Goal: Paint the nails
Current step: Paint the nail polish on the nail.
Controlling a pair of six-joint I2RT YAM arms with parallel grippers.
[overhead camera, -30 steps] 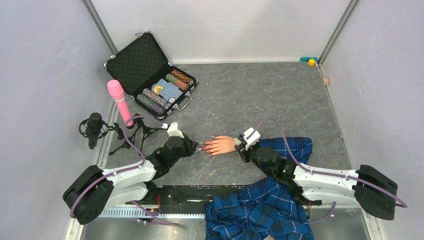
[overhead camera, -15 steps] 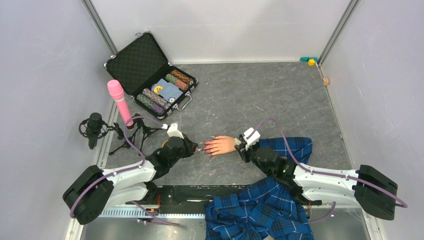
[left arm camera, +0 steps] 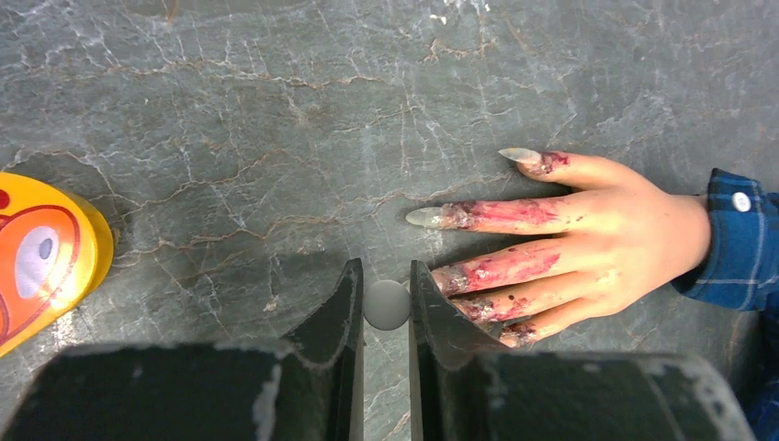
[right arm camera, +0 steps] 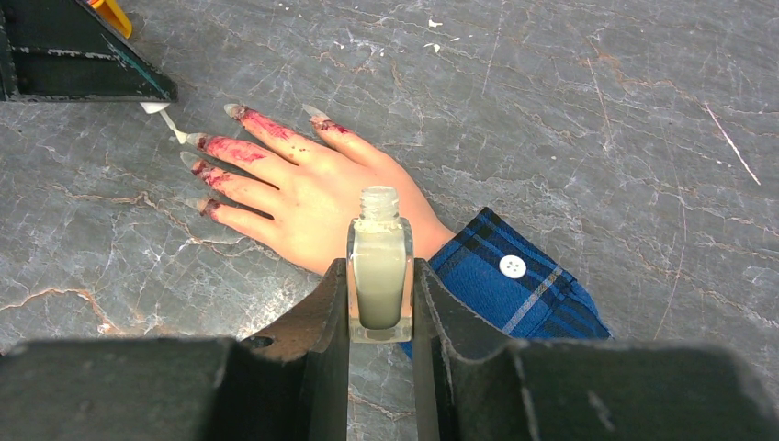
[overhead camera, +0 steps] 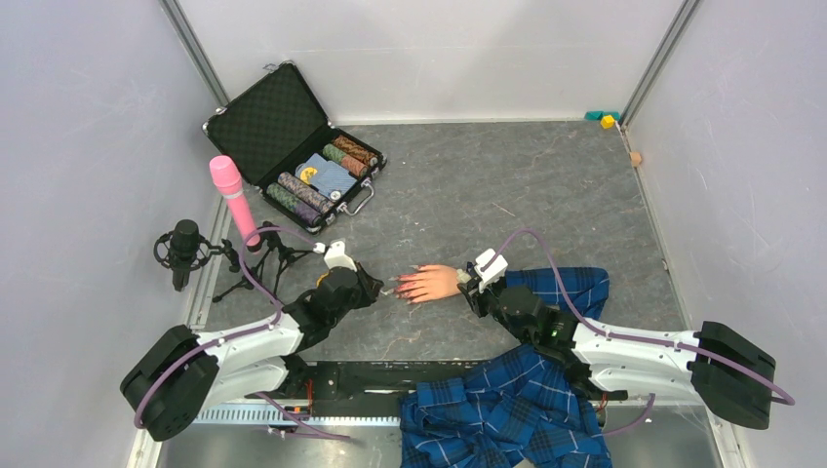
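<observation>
We see a grey marbled tabletop (overhead camera: 546,185). A blue plaid garment (overhead camera: 507,419) is bunched at its near edge, and an open poker-chip case (overhead camera: 293,146) sits at the far left.

Both arms reach toward the middle. Between them lies a flesh-coloured mannequin hand (right arm camera: 321,197), palm down, fingers pointing toward the left arm. Its wrist is in a blue plaid sleeve (right arm camera: 524,285) with a white button.

The right end effector (right arm camera: 379,266) hangs just behind that wrist, clenched on a small clear bottle (right arm camera: 378,239). The bottle stands upright and uncapped, with pale liquid inside.

The left end effector (left arm camera: 386,276) is just beside the fingertips, its fingers clamped on a round white brush cap (left arm camera: 387,305). In the right wrist view, the thin brush (right arm camera: 170,124) slants down from it, and its tip meets the end of one finger.

The nails (left arm camera: 426,217) are long, pointed and pale. The fingers behind them are smeared with reddish-pink paint, and their tips rest on the tabletop in front of the left end effector.
</observation>
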